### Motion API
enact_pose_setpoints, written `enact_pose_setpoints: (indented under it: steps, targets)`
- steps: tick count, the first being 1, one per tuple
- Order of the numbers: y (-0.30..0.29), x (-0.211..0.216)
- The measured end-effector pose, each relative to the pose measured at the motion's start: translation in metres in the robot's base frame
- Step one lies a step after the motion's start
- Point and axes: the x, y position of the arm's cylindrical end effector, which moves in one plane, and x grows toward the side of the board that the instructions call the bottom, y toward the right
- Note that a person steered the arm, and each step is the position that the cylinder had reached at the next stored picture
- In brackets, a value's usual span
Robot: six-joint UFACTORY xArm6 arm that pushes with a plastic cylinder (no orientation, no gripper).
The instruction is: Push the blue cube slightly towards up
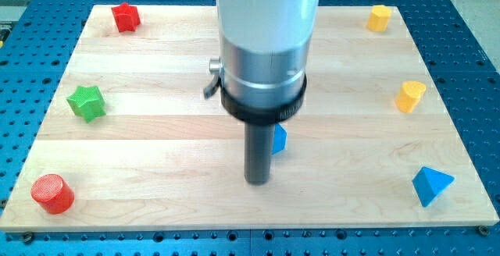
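Wooden board [156, 143] carries red star [125, 16]; green star [86, 102]; red cylinder [52, 193]; blue cube [279, 138].

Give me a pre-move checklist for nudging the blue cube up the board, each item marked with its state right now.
1. Target located: the blue cube shows just right of the rod, mostly hidden by it. Ok.
2. My tip below the cube, ready to push toward the view's top: it sits lower and to the left, not straight beneath. Not ok.
3. Tip touching the cube: the rod hides the gap. Cannot tell.
4. Path above the cube free of blocks: the arm's body covers it. Cannot tell.
5. Other blocks out of the way: the blue triangular block and the yellow heart lie far right. Ok.
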Motion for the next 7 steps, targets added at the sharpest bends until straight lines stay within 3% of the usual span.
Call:
enact_pose_setpoints:
  steps: [1,4,7]
  targets:
    - [0.003,0.007]
    - [0.031,-0.062]
    - [0.002,-0.061]
